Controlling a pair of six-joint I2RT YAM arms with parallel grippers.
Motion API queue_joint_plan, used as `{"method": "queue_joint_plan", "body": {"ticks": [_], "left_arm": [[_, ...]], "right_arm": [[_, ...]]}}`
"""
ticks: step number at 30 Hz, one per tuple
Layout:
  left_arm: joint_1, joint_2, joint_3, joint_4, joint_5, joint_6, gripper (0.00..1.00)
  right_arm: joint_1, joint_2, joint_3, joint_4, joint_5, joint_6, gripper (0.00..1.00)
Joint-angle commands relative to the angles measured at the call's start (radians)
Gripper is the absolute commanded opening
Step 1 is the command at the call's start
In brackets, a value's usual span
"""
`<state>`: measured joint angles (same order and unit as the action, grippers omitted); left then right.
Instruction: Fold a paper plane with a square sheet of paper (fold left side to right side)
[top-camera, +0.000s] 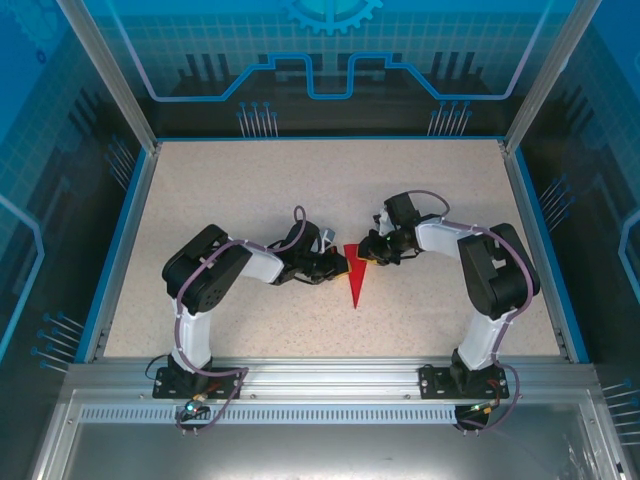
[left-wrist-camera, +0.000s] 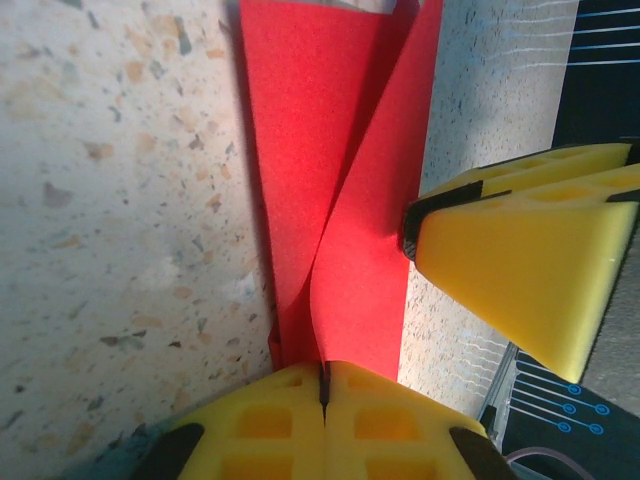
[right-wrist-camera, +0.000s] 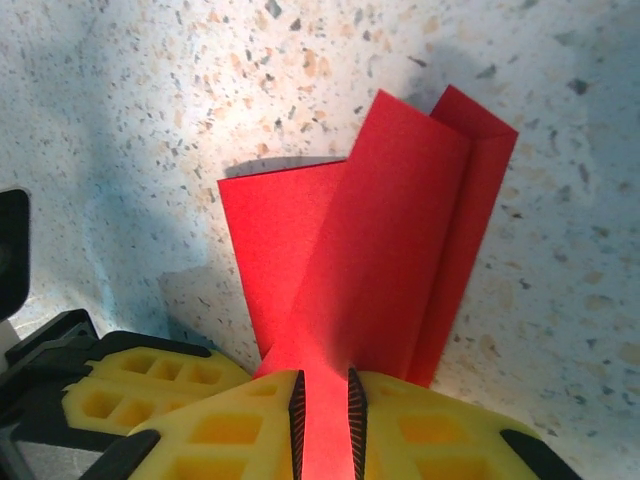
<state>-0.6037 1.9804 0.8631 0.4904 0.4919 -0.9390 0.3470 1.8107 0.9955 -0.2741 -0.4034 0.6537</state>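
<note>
Though tiny overhead — paper plane (top-camera: 356, 278) in left claw (left-wrist-camera: 322, 375) and right claw (right-wrist-camera: 325, 385) — both seemingly clenched.

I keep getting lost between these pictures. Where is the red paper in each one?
Top external: paper mid-table, between the left gripper and right gripper.
Left wrist: paper top centre, reaching down to the left gripper's fingers.
Right wrist: paper centre, above the right gripper's fingers.
Shared landmark: the speckled table.
</note>
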Motion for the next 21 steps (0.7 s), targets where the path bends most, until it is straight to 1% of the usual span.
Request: {"method": "queue_joint_plan", "body": {"ticks": [1, 9, 14, 16, 21], "left_arm": [[0.008, 0.041, 0.011, -0.068, -0.038, 0.035, 0.04], [0.008, 0.044, 0.014, -0.079, -0.043, 0.032, 0.03], [0.008, 0.036, 0.012, -0.073, -0.040, 0.034, 0.04], [0.008, 0.024, 0.007, -0.075, -0.041, 0.034, 0.08], [0.011, -0.031, 0.004, -0.109, -0.046, 0.047, 0.20]], "right_arm": [[0.012, 0.024, 0.022, -0.056, 0.028, -0.023, 0.21], [0.012, 0.049, 0.022, -0.071, 0.040, -0.028, 0.21], [0.012, 0.072, 0.029, -0.115, 0.065, -0.030, 0.21], [0.012, 0.077, 0.032, -0.138, 0.082, -0.032, 0.21], [0.012, 0.091, 0.031, -0.170, 0.099, -0.042, 0.20]]}}
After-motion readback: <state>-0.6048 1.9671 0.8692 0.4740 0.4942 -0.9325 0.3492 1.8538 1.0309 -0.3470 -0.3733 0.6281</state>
